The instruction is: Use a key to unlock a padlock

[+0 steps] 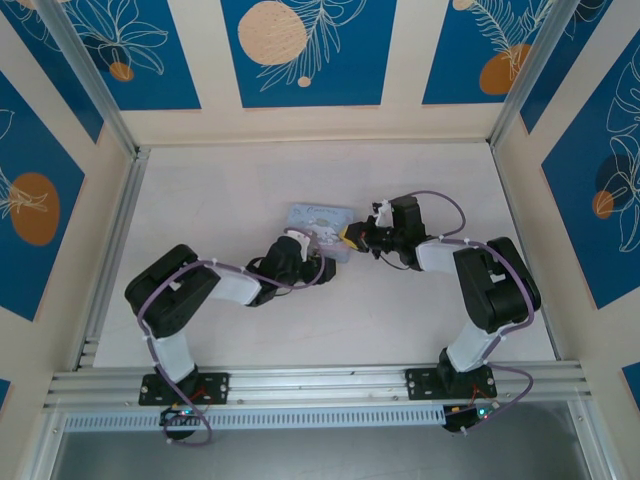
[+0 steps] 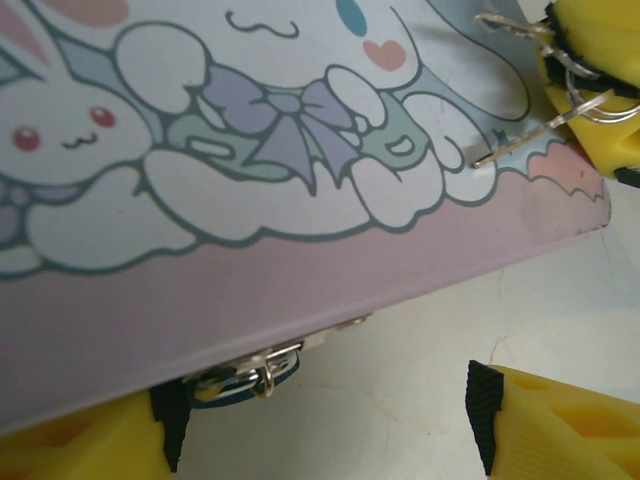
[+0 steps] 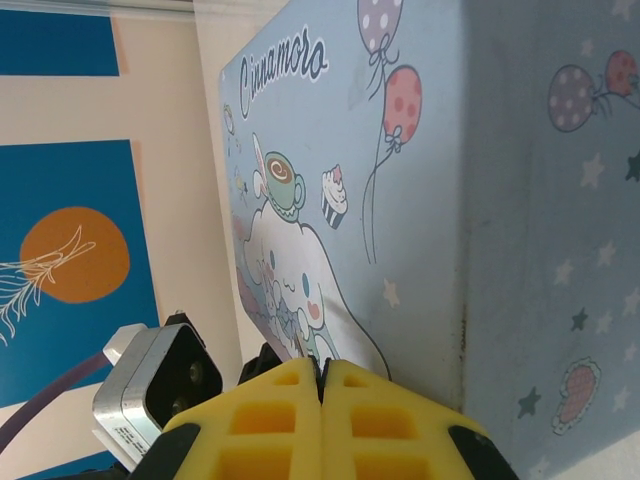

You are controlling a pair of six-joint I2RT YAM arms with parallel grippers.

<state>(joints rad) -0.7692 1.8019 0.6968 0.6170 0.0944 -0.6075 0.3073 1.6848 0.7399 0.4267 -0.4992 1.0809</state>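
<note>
The padlock [image 2: 240, 378], small and dark blue with a silver shackle, hangs from the hasp on the front edge of the cartoon tin [image 2: 300, 290]. My left gripper [image 2: 325, 420] stands open at that edge, its left finger [image 2: 80, 445] right beside the padlock, which hangs between the pads. My right gripper [image 2: 590, 90] is shut on the key [image 2: 520, 140], a thin silvery blade on a small ring that points across the tin's lid. In the right wrist view the yellow fingers [image 3: 322, 385] press together, with the key's tip [image 3: 302, 340] poking out over the tin [image 3: 400, 200].
The light-blue tin [image 1: 315, 217] lies mid-table between the left gripper [image 1: 325, 262] and the right gripper [image 1: 352, 238]. Both arms reach inward from the near rail [image 1: 320, 385]. Patterned walls close off the back and both sides.
</note>
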